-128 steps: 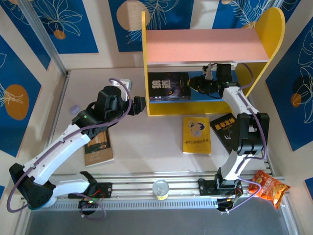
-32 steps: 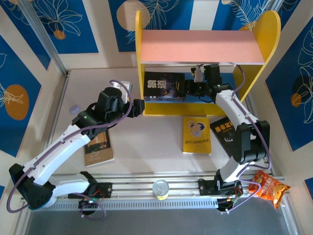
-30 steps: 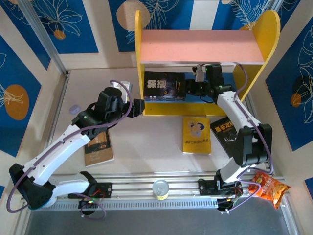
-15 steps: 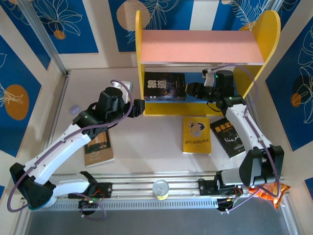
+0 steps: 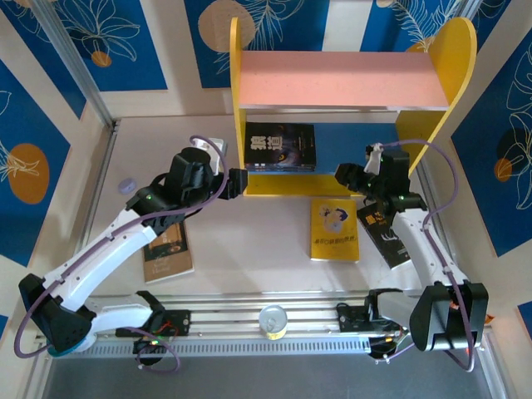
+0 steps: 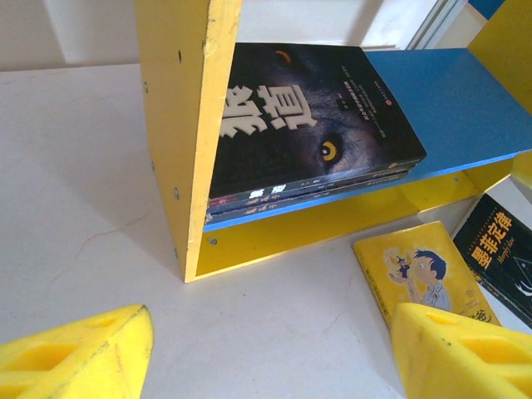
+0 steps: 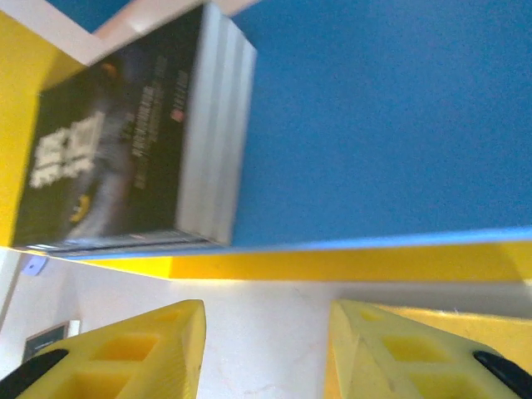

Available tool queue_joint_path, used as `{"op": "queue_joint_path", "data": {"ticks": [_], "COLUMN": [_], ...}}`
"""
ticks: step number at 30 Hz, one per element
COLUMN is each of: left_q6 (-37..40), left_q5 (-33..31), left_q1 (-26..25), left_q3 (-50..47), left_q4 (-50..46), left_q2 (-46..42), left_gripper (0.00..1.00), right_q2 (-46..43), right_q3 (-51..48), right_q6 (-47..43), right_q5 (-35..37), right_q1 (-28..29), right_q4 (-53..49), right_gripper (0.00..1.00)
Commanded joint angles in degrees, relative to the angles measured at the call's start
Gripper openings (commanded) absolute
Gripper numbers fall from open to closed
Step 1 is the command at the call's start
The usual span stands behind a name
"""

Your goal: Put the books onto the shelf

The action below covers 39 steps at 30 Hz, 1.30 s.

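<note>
The shelf (image 5: pixel 341 79) stands at the back, with a pink top board and yellow sides. A stack of black books (image 5: pixel 281 147) lies on its blue lower board (image 7: pixel 374 125). On the table in front lie a yellow cartoon book (image 5: pixel 335 229) and a black book (image 5: pixel 391 237), the latter partly under my right arm. A portrait-cover book (image 5: pixel 169 249) lies at the left under my left arm. My left gripper (image 5: pixel 235 182) is open and empty by the shelf's left front corner (image 6: pixel 187 125). My right gripper (image 5: pixel 345 176) is open and empty just in front of the shelf's lower edge.
A round can (image 5: pixel 273 320) sits on the metal rail at the near edge. A small lilac cap (image 5: pixel 126 186) lies at the left, and a small grey-white object (image 5: pixel 212 145) sits behind my left wrist. Patterned walls close in on both sides.
My right gripper has pulled back out of the lower shelf toward the near side. The left arm has hardly moved. Earlier the shelf shifted a little to the left.
</note>
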Motion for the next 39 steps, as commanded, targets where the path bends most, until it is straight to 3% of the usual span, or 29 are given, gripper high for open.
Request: {"op": "queue_joint_path", "data": {"ticks": [1, 7, 17, 39], "left_q6": [0.15, -3.38, -6.41, -6.16], "left_q5": [0.69, -2.73, -0.94, -0.65], "left_q1": [0.72, 0.70, 0.69, 0.71], "left_q3": [-0.39, -4.87, -8.95, -7.76], "left_q4": [0.95, 0.83, 2.52, 0.92], "left_q2": [0.24, -0.41, -2.79, -1.91], "left_gripper": [0.75, 0.75, 0.75, 0.74], "right_q2": [-1.69, -0.59, 3.31, 12.93], "right_q3": [-2.84, -5.43, -4.33, 0.89], "right_q6": [2.28, 2.88, 2.45, 2.00], "right_q5": [1.12, 0.24, -0.47, -5.23], "right_q1": [-1.19, -2.59, -4.79, -9.02], "right_q4": [1.19, 2.70, 5.47, 9.72], "right_gripper": [0.45, 0.45, 0.45, 0.44]}}
